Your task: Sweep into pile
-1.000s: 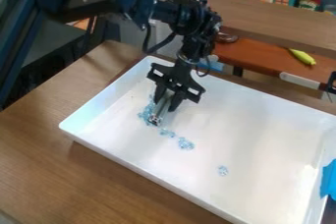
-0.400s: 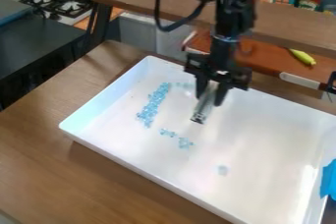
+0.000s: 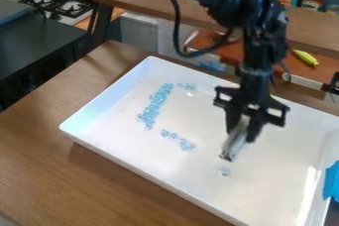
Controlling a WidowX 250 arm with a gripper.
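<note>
Black two-fingered end effector (image 3: 242, 132) pinching slim pale-grey tool (image 3: 234, 143) over white rectangular tray (image 3: 285, 145); clear blue beads (image 3: 153, 106) mostly left. Tool, tilted, might skip over near cluster (image 3: 225, 172).

- The camera looks from above, at a slant, down on the worktop (image 3: 39, 160).
- It is rather near: the white tray (image 3: 139, 173) takes a large part of the view, and the bottom edge cuts it.
- It faces across the tray, toward the wooden shelf (image 3: 311, 29) and the stove (image 3: 63, 6), both farther behind.
</note>
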